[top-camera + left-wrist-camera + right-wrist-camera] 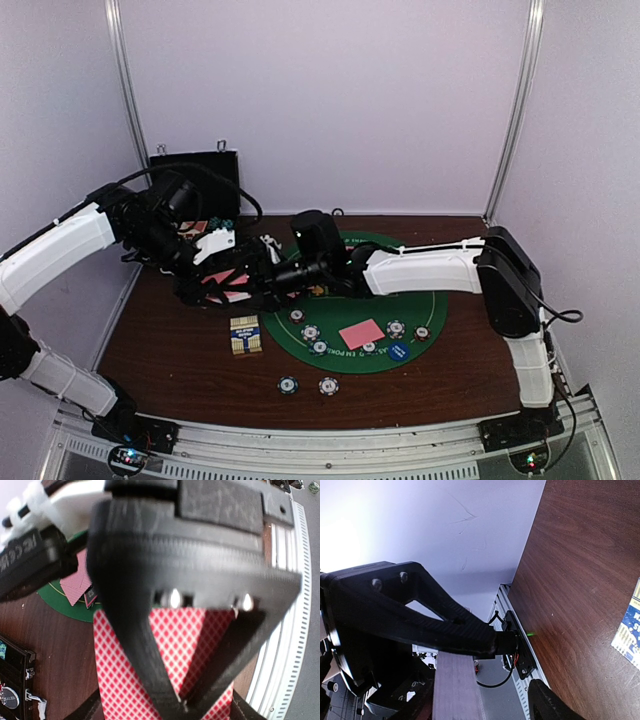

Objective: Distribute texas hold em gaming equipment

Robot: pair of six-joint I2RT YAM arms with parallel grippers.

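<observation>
The left arm arches in from the near left and the right arm stretches flat across from the right. The left tool (182,704) and right tool (520,662) meet above the bench (170,350) at the left edge of the green mat (440,300). The left tool is held part open by the pink cards (200,645), while the right tool's jaws stand apart around a pale strip (455,685) I cannot identify. Chips (310,332) and one card (361,333) lie on the mat's near part, stray chips (288,385) sit just off its near edge, a box (245,334) lies just left of it and the case (195,170) stands far left, with bare wood at the near left and right.
</observation>
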